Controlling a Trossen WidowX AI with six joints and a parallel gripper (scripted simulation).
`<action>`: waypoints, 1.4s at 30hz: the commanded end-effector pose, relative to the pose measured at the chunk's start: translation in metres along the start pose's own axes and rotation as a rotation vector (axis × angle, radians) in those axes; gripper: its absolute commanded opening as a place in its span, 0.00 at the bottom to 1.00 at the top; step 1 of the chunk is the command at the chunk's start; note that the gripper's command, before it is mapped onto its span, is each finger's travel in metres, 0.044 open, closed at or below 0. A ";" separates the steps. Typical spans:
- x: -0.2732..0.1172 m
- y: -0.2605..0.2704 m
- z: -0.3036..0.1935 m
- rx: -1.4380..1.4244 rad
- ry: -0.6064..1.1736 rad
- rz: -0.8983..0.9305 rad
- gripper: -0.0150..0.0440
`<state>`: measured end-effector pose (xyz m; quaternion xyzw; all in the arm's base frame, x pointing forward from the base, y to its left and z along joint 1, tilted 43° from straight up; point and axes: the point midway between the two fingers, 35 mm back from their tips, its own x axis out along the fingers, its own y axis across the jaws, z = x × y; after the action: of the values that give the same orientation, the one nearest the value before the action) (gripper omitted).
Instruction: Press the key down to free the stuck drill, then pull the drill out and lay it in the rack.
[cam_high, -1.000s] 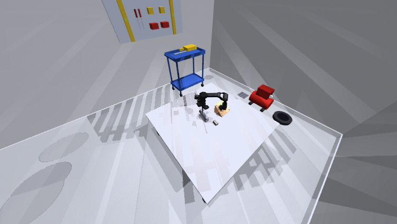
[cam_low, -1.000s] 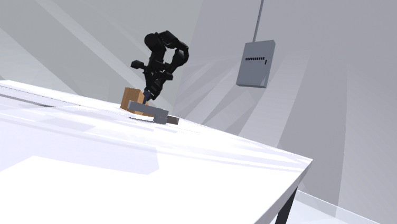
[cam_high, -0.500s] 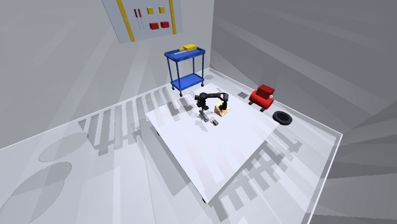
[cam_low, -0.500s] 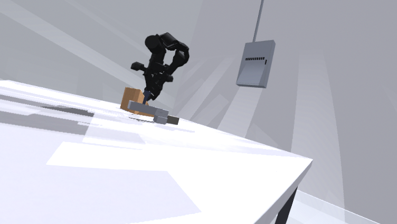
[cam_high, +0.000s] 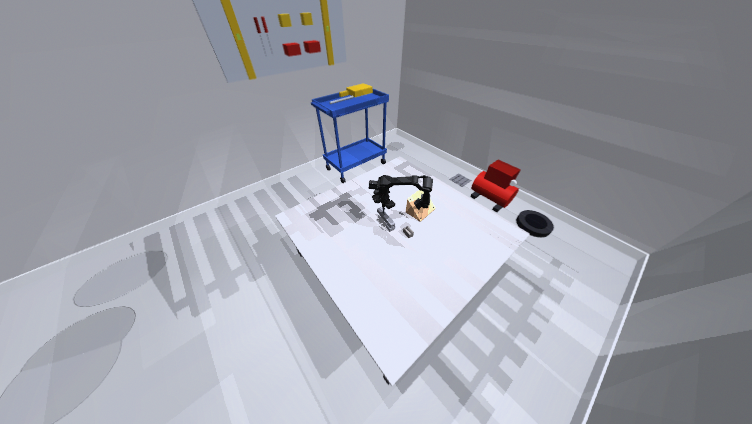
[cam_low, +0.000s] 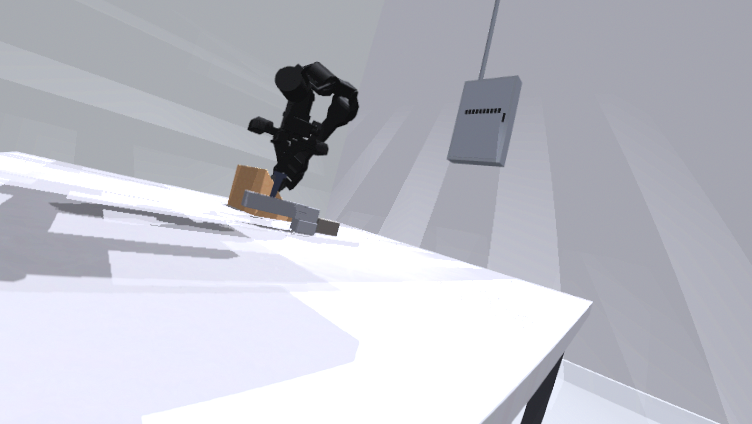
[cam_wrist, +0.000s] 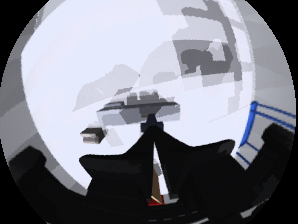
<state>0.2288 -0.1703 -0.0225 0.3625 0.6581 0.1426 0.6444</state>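
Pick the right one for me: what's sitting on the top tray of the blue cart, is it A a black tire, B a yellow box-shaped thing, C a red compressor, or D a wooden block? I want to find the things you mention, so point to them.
B: the top view shows the yellow box-shaped thing (cam_high: 360, 90) up on the top tray of the blue cart (cam_high: 360, 107).
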 end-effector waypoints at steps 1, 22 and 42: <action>0.008 0.000 -0.002 0.003 0.016 0.002 0.25; 0.014 0.000 -0.006 0.003 0.016 0.003 0.25; 0.023 0.000 -0.008 0.003 0.016 0.003 0.25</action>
<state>0.2283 -0.1668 -0.0261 0.3569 0.6499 0.1362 0.6570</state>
